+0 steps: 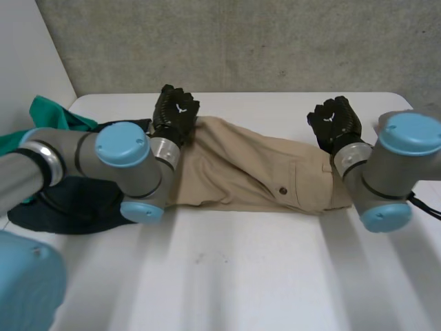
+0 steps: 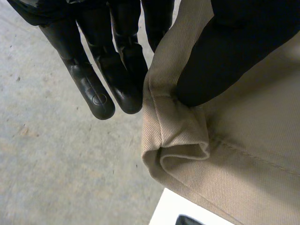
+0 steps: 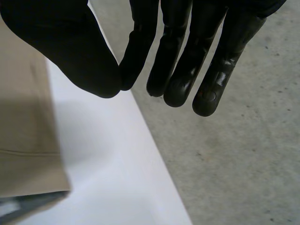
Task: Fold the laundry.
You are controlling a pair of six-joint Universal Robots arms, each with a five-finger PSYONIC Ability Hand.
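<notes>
White table, rounded far corners, bare top streaked with light and shadow, stands before a grey speckled concrete wall, with a plain white panel rising at its left end and the same grey concrete past its far edge.

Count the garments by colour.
tan garment: 1
dark garment: 1
green garment: 1
Total: 3
</notes>
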